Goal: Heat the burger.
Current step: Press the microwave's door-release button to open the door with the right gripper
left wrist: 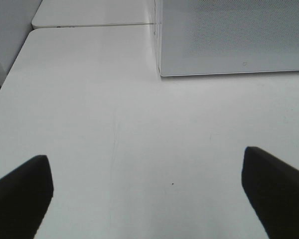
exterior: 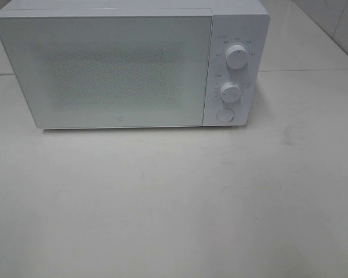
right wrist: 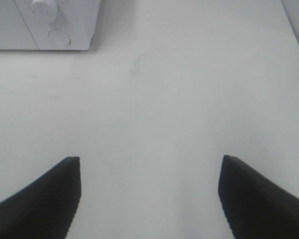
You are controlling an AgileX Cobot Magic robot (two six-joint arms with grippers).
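microwave: you have a white microwave [exterior: 104, 69] standing at the far edge of the table [exterior: 174, 202], its front turned toward the near edge.
door: it is closed; the speckled window is too hazy for you to see inside.
controls: on the microwave's right side you see an upper knob [exterior: 236, 56], a lower knob [exterior: 230, 91] under it, and a round button [exterior: 224, 114] lowest of the three.
burger: you cannot tell where it is; no view shows it, and the door hides the inside of the microwave.
left gripper [left wrist: 145, 159]: spread wide with nothing between the dark fingers [left wrist: 20, 194]; it hangs over bare table toward the left edge, with the microwave's front left corner [left wrist: 162, 74] ahead of it.
right gripper [right wrist: 149, 160]: also spread, holding nothing; its fingers [right wrist: 254, 194] frame bare table toward the right edge, well apart from the control corner of the microwave [right wrist: 65, 25].
table: pale and matt, with faint scuffs and a small dark speck [left wrist: 172, 184] just ahead of the left gripper.
seam: a thin line [exterior: 313, 71] crosses the surface at the far edge, level with the microwave's sides.
high view: neither arm shows in it.
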